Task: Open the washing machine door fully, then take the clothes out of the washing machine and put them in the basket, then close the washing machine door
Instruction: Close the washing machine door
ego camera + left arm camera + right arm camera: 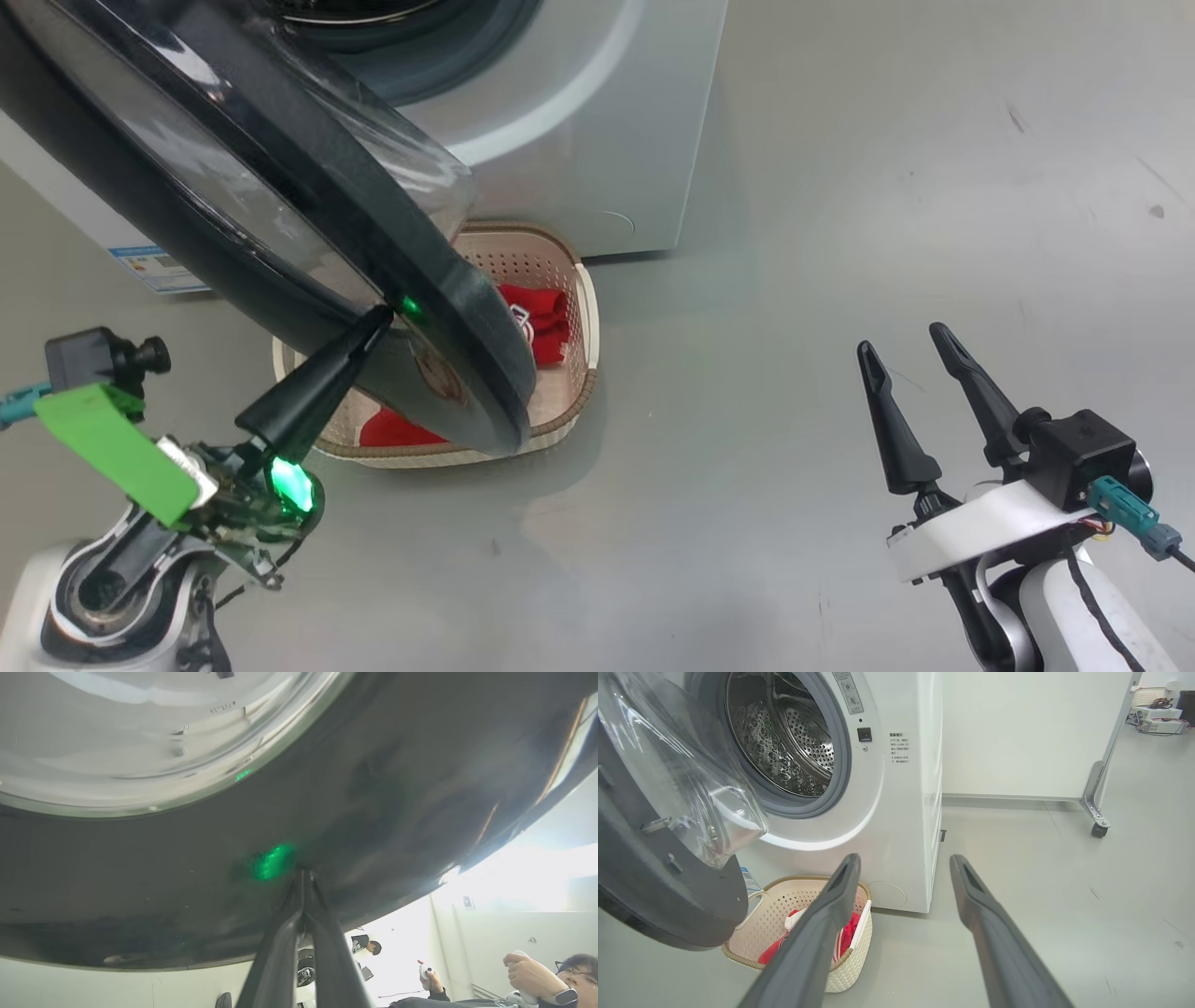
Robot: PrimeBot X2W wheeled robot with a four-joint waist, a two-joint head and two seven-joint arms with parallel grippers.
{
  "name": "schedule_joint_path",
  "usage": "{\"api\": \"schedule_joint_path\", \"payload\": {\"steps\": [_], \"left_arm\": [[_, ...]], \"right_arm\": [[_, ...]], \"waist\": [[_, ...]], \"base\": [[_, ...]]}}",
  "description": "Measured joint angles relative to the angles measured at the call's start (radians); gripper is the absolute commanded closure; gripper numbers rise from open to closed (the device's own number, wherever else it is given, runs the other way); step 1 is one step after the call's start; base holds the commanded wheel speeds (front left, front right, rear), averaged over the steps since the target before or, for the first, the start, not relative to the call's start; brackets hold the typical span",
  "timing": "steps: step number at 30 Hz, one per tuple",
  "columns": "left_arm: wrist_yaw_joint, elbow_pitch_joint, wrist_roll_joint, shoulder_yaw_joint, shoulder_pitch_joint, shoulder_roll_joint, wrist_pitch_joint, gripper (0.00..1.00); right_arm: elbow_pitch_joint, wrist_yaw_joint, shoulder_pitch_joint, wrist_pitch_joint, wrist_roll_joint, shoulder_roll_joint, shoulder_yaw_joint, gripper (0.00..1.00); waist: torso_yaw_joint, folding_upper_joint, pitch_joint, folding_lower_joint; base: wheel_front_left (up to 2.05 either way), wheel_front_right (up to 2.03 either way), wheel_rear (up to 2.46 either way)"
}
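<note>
Left gripper [378,319], jaws pressed together, touches the black rim of the open washing machine door [327,177]. Right gripper [901,338], jaws spread and empty, hovers well apart at right. The clothes [541,317] lie in the basket [588,308], just beside the washing machine [579,121].

The basket [589,308], with the clothes [541,322] in it, sits before the washing machine [597,140], partly under the washing machine door [467,308]. My left gripper [381,317] seems to touch that door's edge.
</note>
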Motion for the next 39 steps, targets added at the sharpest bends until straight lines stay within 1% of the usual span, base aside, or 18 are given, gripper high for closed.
{"api": "schedule_joint_path", "payload": {"steps": [5,11,16,19,23,25,27,31,34,39], "left_arm": [[0.027,0.022,0.010,-0.008,-0.088,-0.004,-0.019,1.00],[0.053,0.050,0.016,-0.010,-0.201,-0.018,-0.040,1.00],[0.065,0.088,0.055,0.004,-0.298,-0.027,-0.071,1.00],[0.071,0.120,0.066,0.013,-0.355,-0.038,-0.099,1.00],[0.072,0.165,0.079,0.020,-0.423,-0.048,-0.132,1.00],[0.072,0.191,0.102,0.026,-0.455,-0.056,-0.151,1.00],[0.072,0.217,0.126,0.035,-0.485,-0.059,-0.172,1.00],[0.071,0.271,0.144,0.049,-0.535,-0.059,-0.212,1.00],[0.071,0.307,0.178,0.059,-0.566,-0.062,-0.244,1.00],[0.060,0.383,0.200,0.066,-0.633,-0.083,-0.304,1.00]], "right_arm": [[-0.002,0.001,-0.014,-0.009,0.004,0.000,-0.005,0.00],[-0.003,0.014,-0.051,-0.019,0.009,0.009,-0.004,0.00],[0.001,0.018,-0.080,-0.031,0.011,0.011,-0.004,0.00],[0.009,0.027,-0.094,-0.040,0.018,0.015,-0.004,0.00],[0.020,0.027,-0.109,-0.050,0.019,0.020,-0.007,0.00],[0.029,0.029,-0.115,-0.053,0.019,0.022,-0.008,0.00],[0.036,0.035,-0.123,-0.054,0.020,0.023,-0.009,0.00],[0.048,0.036,-0.134,-0.062,0.028,0.027,-0.009,0.00],[0.056,0.038,-0.143,-0.070,0.028,0.030,-0.010,0.00],[0.073,0.039,-0.145,-0.077,0.029,0.031,-0.019,0.00]], "waist": [[-0.029,0.0000,0.044,0.0000],[-0.064,0.0000,0.098,0.0000],[-0.099,0.0000,0.141,0.0000],[-0.122,0.0000,0.162,0.0000],[-0.153,0.0000,0.186,0.0000],[-0.167,0.0000,0.198,0.0000],[-0.180,0.0000,0.207,0.0000],[-0.202,0.0000,0.224,0.0000],[-0.217,0.0000,0.233,0.0000],[-0.228,0.0000,0.245,0.0001]], "base": [[0.00,0.00,0.00],[0.00,0.00,0.00],[0.00,0.00,0.00],[0.00,0.00,0.00],[0.00,0.00,0.00],[0.00,0.00,0.00],[0.00,0.00,0.00],[0.00,0.00,0.00],[0.00,0.00,0.00],[0.00,0.00,0.00]]}}
